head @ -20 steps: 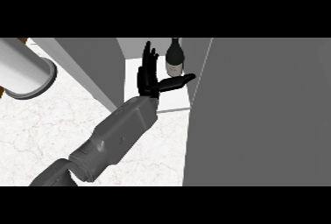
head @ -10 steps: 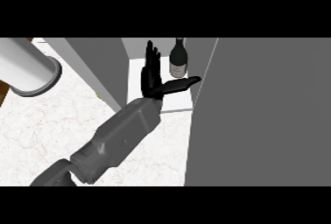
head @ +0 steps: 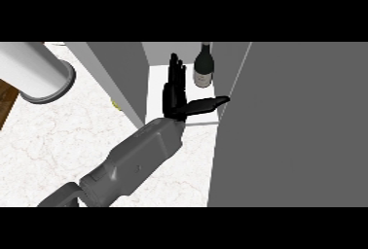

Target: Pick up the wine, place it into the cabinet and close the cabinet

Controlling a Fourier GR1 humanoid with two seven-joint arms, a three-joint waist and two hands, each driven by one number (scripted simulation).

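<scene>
The dark wine bottle (head: 203,68) stands upright inside the cabinet, on its white floor (head: 158,92), near the back. My left hand (head: 174,97) is open just left of the bottle and apart from it. Its fingers point straight into the cabinet, and its thumb (head: 212,102) stretches right to the edge of the big grey cabinet door (head: 295,126). That door stands open and fills the right side of the view. My right hand does not show.
The cabinet's left grey panel (head: 119,82) rises beside my forearm. A large pale cylinder (head: 39,73) lies at the upper left on the white marble counter (head: 57,141). A brown wooden edge (head: 4,104) shows at the far left.
My left hand has drawn back a little from the cabinet's depth, and its thumb now lies against the door's edge. The bottle has stayed where it was.
</scene>
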